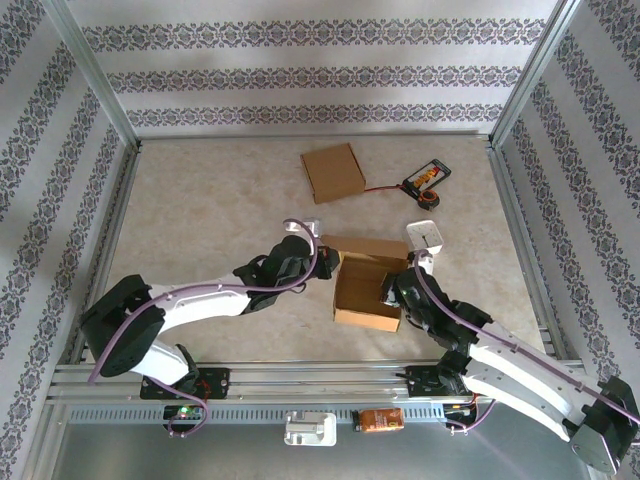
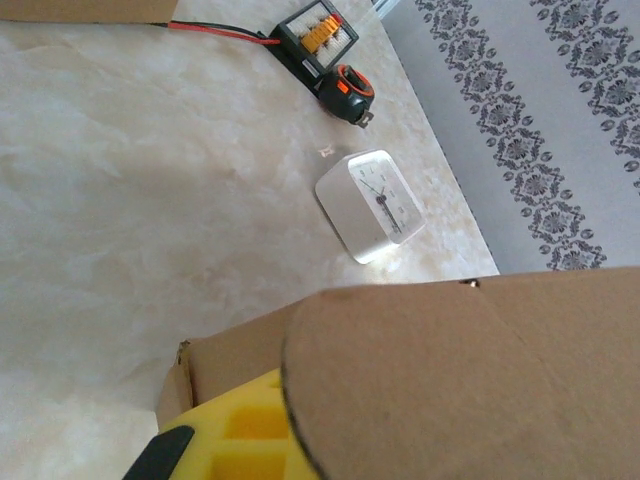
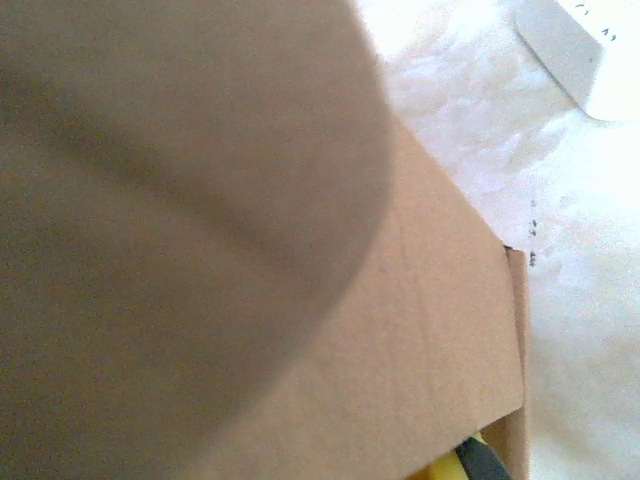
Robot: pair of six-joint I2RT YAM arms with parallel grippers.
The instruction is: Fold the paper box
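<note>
reaching in from the near left, the left arm lies low across the bench point(image 1: 200, 210), and the left claw point(image 1: 318, 262) sits against the left side of the paper box point(image 1: 362, 290). its jaws are drawn fully together; whether any cardboard is pinched between them cannot be told. in the left wrist view a yellow finger point(image 2: 235, 440) with a black tip shows at the bottom edge, just beside a box wall, with a rounded brown flap point(image 2: 450, 380) close over the lens.

further back and slightly left of centre, a flat cardboard sheet point(image 1: 333, 172) lies on the bench, well apart from the box.

the paper box stands at the middle of the bench, between the two arms, open at the top, with its far flap point(image 1: 365, 246) raised and its near wall facing the arm bases.

on the box's right side the right claw point(image 1: 392, 290) is down at the right wall, partly inside the opening, its jaws also closed up tight; what they touch cannot be told. the right wrist view shows a dark rounded flap up close, a lighter cardboard panel point(image 3: 440, 330) beyond it, and a sliver of yellow finger point(image 3: 450, 468) at the bottom.

just beyond the box's far right corner stands a small white clock point(image 1: 424, 235). further back on the right lie a black and orange tape measure point(image 1: 428, 200) and a small black board point(image 1: 425, 177) with orange parts, a red wire point(image 1: 385, 188) running from it towards the cardboard sheet.
</note>
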